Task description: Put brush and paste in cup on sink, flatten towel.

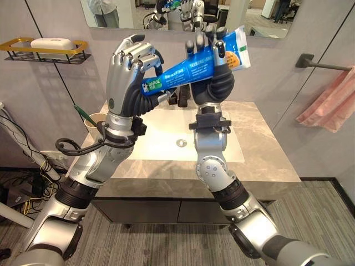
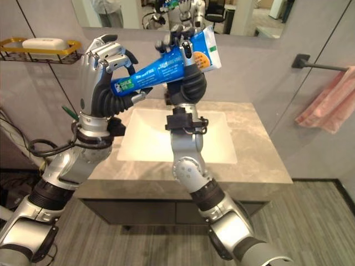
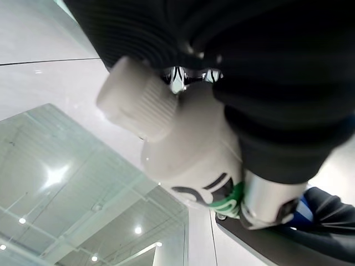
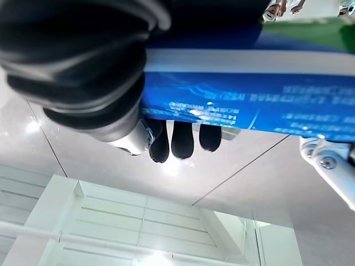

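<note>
Above the sink [image 1: 166,145], both hands [image 1: 128,69] [image 1: 213,75] grip the paste tube [image 1: 194,69], cap end lower-left.

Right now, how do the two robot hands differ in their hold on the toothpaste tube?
The left robot hand grips the toothpaste tube at its lower cap end; the right robot hand grips its higher, flat end. The left one is nearer the soap shelf, the right nearer the pink towel. Both are curled round the tube above the sink.

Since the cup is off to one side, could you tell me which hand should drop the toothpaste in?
Left, probably: the beige cup stands left of the sink, and the left hand already grips the blue toothpaste tube at its cap end.
</note>
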`<state>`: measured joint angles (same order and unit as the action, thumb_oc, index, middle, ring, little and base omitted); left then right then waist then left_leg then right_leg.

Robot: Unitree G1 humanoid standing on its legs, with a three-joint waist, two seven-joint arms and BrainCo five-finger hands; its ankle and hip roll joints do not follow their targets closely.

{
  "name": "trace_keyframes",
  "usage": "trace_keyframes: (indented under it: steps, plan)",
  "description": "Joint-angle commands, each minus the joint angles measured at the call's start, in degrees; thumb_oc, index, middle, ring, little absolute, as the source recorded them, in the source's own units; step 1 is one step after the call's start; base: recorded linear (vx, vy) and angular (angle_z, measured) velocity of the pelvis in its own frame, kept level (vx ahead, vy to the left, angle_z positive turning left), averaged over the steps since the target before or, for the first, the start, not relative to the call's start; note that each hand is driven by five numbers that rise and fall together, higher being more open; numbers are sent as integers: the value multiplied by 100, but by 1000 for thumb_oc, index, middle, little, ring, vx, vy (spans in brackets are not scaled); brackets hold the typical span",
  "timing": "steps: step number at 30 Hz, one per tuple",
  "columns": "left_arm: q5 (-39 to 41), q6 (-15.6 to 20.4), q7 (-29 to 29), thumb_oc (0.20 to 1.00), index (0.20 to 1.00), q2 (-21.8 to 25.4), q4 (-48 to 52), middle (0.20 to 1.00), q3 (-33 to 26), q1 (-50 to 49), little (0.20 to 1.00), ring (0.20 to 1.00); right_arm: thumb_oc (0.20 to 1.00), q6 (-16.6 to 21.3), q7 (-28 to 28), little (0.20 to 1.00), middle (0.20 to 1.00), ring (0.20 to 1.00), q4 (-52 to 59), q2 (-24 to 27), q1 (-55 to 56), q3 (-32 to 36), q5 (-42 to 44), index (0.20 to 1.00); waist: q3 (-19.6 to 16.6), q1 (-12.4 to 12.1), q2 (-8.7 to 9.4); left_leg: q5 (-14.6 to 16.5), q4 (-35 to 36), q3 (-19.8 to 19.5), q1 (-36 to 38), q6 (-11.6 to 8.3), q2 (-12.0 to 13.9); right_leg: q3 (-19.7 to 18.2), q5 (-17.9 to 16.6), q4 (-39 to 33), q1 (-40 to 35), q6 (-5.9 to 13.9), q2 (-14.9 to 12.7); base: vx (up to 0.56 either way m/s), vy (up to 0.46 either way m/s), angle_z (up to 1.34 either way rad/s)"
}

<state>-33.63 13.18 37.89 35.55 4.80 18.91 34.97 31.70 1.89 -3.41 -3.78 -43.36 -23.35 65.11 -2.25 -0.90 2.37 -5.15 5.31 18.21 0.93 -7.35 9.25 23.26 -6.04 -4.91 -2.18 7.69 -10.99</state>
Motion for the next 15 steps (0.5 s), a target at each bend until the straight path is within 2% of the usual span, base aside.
trace_keyframes:
  steps: [1,3,4,7,11,15]
  plan:
    - [243,73,150,319,319,151,213,319,-178,70,319,319,200,355,245,200,200,200,109,-138,-451,495,-135,200,38,-95,106,300,-31,-452,157,186,-148,9,-26,235,-325,347,-352,-13,-4,4]
    - [363,83,92,504,504,94,439,504,-309,-229,504,504,200,439,683,200,200,200,106,-142,-377,589,-533,200,38,-157,96,296,-31,-509,152,189,-151,55,-12,241,-360,339,-354,-9,-7,5]
    - [513,91,88,1000,1000,28,708,1000,-469,-534,1000,1000,200,426,1068,200,200,200,45,-152,-374,709,-854,200,34,-247,96,292,-31,-578,135,192,-155,126,11,247,-397,330,-356,-14,-11,7]
    - [545,133,94,1000,1000,41,1012,1000,-700,-801,1000,1000,200,385,1384,200,200,200,20,-104,-465,869,-1280,200,22,-374,107,283,-31,-665,101,194,-173,226,44,246,-449,321,-362,-12,-7,19]
    - [533,177,79,1000,1000,206,1351,1000,-1147,-1397,1000,1000,200,415,1475,200,200,200,-126,4,-633,1085,-1427,200,48,-619,138,281,-31,-795,70,165,-190,356,71,221,-536,328,-355,-12,-13,21]
    - [608,194,7,1000,1000,255,1529,1000,-1530,-2189,1000,1000,200,374,1822,200,200,200,-150,353,-712,1249,-1977,200,91,-819,185,204,-31,-972,-52,160,-222,553,72,206,-589,310,-355,-20,-11,27]
